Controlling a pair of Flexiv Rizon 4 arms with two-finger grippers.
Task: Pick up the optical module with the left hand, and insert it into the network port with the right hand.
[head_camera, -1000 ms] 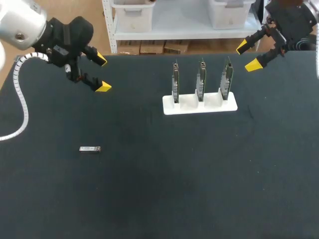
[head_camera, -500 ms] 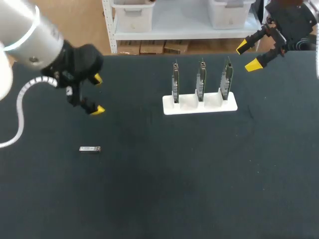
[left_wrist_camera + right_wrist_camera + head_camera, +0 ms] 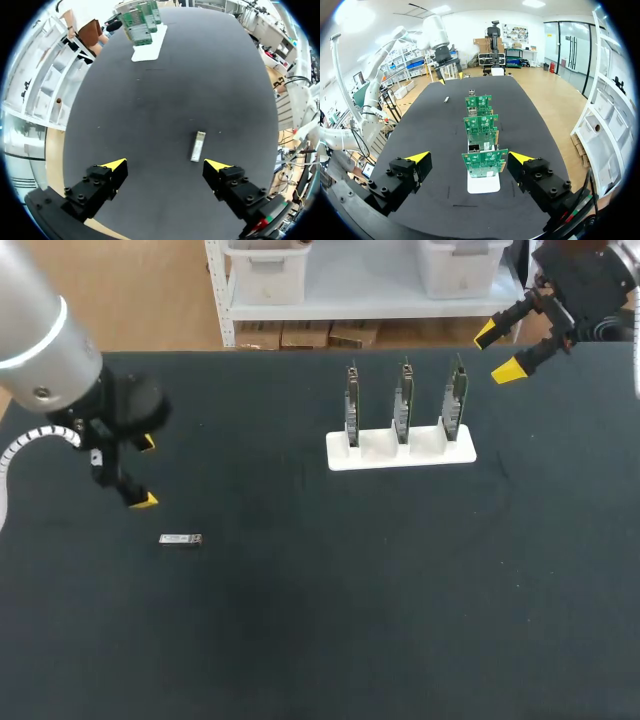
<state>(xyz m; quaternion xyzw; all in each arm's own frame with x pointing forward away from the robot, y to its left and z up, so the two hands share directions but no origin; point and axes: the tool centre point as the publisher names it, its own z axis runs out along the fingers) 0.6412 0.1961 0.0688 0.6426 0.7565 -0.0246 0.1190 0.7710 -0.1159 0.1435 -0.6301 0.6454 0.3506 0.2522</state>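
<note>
Silver module (image 3: pixel 181 539) is lying flat on the table (image 3: pixel 400 590) just ahead of the left gripper (image 3: pixel 145 472), whose jaws are gaping wide, while the right gripper (image 3: pixel 497 352) is hanging open too, near the rack (image 3: pixel 400 450).

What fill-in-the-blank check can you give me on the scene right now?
The white stand holds ____ upright circuit boards. The left pincer and right pincer are both ____. The optical module lies on the table, touching ____ pincer.
Missing: three; open; neither.
</note>
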